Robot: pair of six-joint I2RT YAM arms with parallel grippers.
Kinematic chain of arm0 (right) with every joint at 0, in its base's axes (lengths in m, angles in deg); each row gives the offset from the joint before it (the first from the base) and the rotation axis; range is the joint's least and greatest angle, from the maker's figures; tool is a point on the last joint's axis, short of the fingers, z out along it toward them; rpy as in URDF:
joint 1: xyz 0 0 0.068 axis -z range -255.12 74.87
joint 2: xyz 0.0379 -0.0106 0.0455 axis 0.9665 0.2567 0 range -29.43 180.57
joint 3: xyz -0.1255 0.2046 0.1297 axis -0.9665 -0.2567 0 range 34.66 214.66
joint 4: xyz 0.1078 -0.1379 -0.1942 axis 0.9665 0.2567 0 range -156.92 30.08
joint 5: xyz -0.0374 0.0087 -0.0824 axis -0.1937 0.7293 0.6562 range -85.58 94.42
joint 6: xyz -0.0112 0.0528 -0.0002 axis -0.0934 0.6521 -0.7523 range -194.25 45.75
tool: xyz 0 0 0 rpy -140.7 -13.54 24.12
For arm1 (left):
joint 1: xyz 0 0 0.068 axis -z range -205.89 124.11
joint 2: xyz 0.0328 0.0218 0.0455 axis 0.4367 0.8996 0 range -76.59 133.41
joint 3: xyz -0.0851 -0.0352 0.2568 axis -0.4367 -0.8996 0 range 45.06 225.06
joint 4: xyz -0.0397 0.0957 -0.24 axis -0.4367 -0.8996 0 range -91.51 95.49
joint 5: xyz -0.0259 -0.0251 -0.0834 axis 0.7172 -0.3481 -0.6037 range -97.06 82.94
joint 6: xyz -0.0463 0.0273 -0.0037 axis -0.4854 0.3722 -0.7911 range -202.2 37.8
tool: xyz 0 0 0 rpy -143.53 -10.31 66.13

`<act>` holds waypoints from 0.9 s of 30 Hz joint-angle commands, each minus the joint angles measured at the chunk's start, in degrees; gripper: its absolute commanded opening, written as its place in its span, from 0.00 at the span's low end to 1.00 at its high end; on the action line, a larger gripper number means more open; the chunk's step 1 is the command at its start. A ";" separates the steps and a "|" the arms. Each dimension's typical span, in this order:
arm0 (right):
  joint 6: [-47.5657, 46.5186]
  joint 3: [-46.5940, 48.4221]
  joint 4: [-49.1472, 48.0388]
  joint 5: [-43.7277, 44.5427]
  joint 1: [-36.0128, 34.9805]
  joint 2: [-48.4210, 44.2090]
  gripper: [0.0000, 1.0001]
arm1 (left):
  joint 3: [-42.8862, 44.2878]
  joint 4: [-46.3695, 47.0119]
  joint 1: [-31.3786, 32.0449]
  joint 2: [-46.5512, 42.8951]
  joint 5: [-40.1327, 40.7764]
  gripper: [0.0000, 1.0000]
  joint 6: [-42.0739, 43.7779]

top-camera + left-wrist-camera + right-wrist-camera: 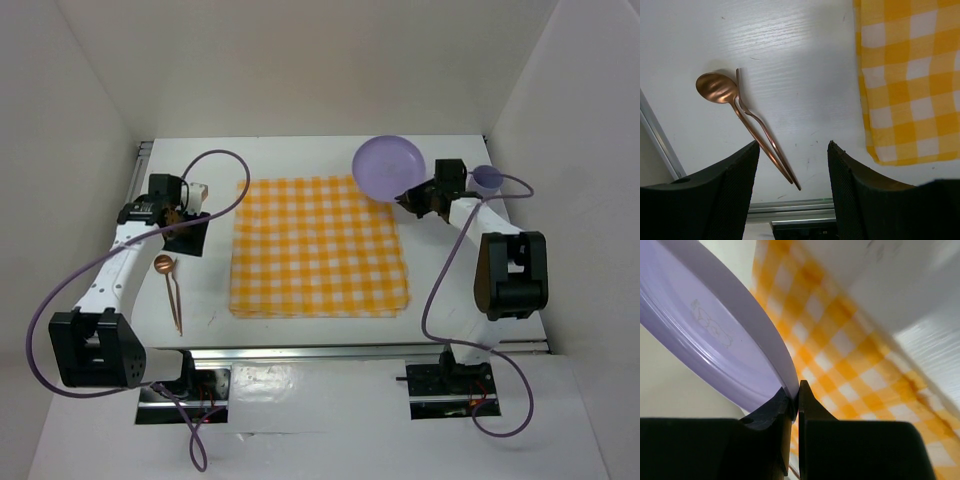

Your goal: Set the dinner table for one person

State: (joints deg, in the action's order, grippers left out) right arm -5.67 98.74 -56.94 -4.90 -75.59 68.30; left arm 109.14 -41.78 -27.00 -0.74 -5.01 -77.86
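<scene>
The white dinner table (310, 150) carries an orange-and-white checked cloth (318, 247) in the middle. My right gripper (407, 196) is shut on the rim of a lilac plate (387, 166) and holds it tilted above the cloth's far right corner; the plate (715, 335) fills the left of the right wrist view, pinched at its edge between the fingers. A copper spoon (164, 265) and a copper fork (177, 302) lie side by side left of the cloth. My left gripper (190, 235) is open and empty above them; the spoon (716, 88) and fork (765, 131) show between its fingers.
A small lilac cup (487, 178) stands at the far right, behind the right arm. White walls enclose the table on the left, back and right. A metal rail (350, 350) runs along the near edge.
</scene>
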 commanded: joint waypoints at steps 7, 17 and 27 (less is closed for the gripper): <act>-27.15 6.49 8.97 -22.22 -9.36 3.33 0.00 | 0.79 -0.81 -0.39 -3.87 -0.29 0.64 0.32; -35.53 12.14 20.61 -23.29 -16.05 11.52 0.00 | 0.26 -1.87 -0.39 -4.40 0.86 0.64 0.85; -36.67 3.70 20.61 -23.04 -17.80 8.96 0.00 | -0.88 -1.87 -0.39 -5.54 1.38 0.64 0.85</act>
State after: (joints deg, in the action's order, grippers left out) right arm -41.04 103.52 -36.92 -26.75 -92.21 79.80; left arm 108.44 -43.48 -27.00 -4.84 -3.94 -77.71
